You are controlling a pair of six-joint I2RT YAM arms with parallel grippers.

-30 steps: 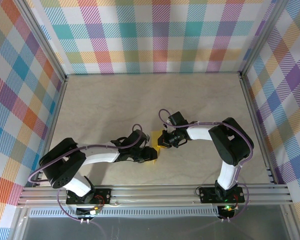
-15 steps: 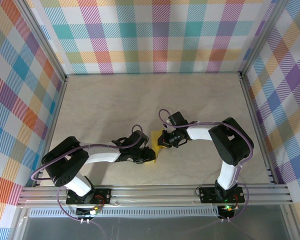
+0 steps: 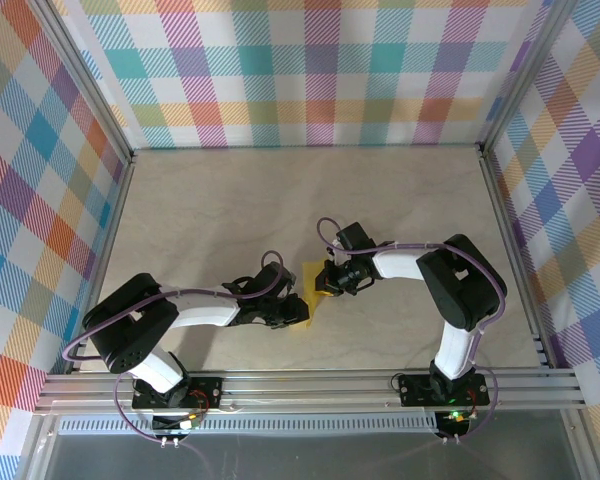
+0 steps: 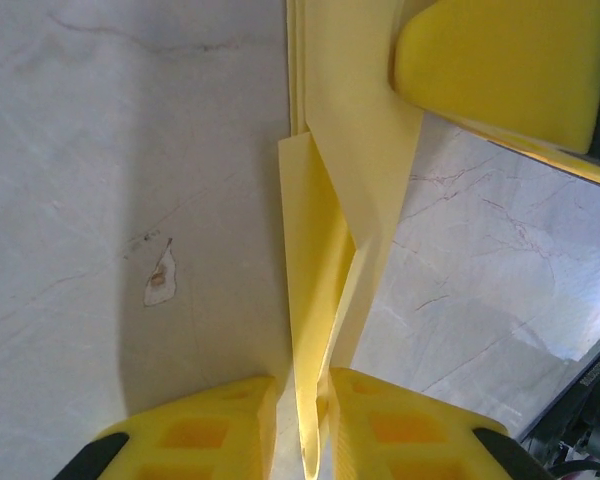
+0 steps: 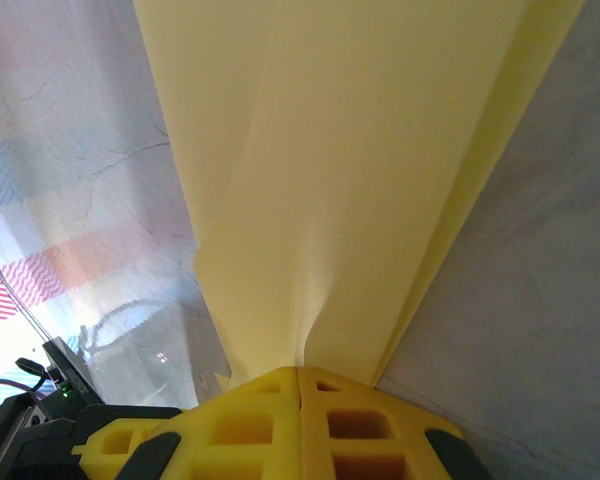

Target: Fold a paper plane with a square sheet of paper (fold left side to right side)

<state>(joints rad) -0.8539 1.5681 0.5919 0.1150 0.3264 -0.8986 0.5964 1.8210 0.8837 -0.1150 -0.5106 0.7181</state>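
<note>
The creased square sheet of paper [image 3: 313,287] is seen at the near middle of the surface [image 3: 230,210], caught between the two grippers. Its long axis runs straight ahead from the left gripper [image 4: 302,398] to the right gripper [image 5: 298,378], which is pressed together on the far end. The left gripper's fingers [image 4: 195,425] are narrowly parted with the sheet's near edge standing between them, so that arm is judged better placed for the next crease.

Table [image 3: 280,200] stands open for passage across its far half, obstructed by the arms at near left and near right, and near centre front, where left gripper [image 3: 298,312] and right gripper [image 3: 327,281] crowd the yellow paper [image 3: 313,270], plaid walls [image 3: 310,70] bounding three sides.
</note>
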